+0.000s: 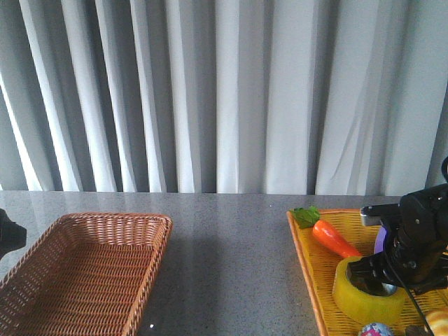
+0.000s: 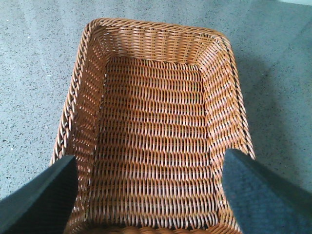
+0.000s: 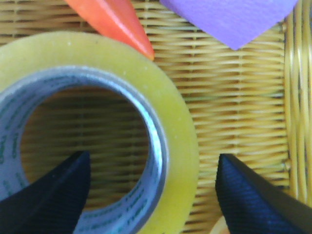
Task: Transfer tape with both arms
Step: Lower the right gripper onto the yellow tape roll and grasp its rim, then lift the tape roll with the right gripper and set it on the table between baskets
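Observation:
The yellow tape roll point(image 1: 364, 294) lies flat in the yellow tray point(image 1: 311, 269) at the right. My right gripper point(image 1: 392, 280) is low over it and open. In the right wrist view one finger point(image 3: 53, 195) is inside the roll's hole and the other finger point(image 3: 253, 195) is outside the wall of the tape point(image 3: 170, 122), with gaps on both sides. My left gripper point(image 2: 151, 190) is open and empty above the brown wicker basket point(image 2: 224, 97); in the front view only a dark bit of the left arm point(image 1: 8, 234) shows at the left edge.
The brown basket point(image 1: 150, 266) stands at the front left. In the tray lie a toy carrot point(image 1: 334, 238), a purple cube point(image 1: 380, 241) behind the right arm, and small items at the front edge. A grey curtain hangs behind the table.

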Tool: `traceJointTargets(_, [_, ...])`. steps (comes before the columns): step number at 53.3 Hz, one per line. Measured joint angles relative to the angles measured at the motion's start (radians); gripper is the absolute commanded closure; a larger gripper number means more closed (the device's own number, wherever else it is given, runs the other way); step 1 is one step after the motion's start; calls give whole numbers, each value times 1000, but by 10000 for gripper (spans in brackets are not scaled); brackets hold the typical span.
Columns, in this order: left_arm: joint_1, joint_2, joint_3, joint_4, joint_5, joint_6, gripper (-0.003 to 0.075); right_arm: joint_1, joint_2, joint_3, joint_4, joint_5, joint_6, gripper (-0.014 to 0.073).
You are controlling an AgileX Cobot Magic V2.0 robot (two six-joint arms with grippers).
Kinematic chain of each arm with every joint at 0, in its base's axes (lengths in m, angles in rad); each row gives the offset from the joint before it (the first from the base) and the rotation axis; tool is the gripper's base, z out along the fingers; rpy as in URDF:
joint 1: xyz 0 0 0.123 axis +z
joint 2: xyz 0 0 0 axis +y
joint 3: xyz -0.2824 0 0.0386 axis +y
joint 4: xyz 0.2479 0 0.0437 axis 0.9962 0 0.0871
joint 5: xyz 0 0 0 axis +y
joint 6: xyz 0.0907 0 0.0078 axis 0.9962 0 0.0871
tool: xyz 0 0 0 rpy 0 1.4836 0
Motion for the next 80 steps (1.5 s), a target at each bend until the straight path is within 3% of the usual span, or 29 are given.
traceJointTargets(15, [0, 0, 0, 0, 3, 0, 134, -70, 49, -65, 111, -1, -23, 152])
traceJointTargets(34, [0, 0, 0, 0, 4, 0, 134, -86, 105, -152, 157, 81, -93, 467])
traceJointTargets(40, [0, 0, 0, -1, 5, 0, 134, -86, 105, -156, 137, 98, -92, 526])
traceJointTargets(55, [0, 0, 0, -16, 7, 0, 134, -86, 92, -167, 107, 126, -93, 527])
traceJointTargets(64, [0, 0, 0, -22, 7, 0, 134, -61, 24, -260, 90, 185, -106, 517])
traceJointTargets(70, [0, 0, 0, -22, 8, 0, 134, 5, -40, -345, 86, 194, -131, 507])
traceJointTargets(80, [0, 0, 0, -22, 17, 0, 134, 219, -86, -486, 87, 198, -143, 498])
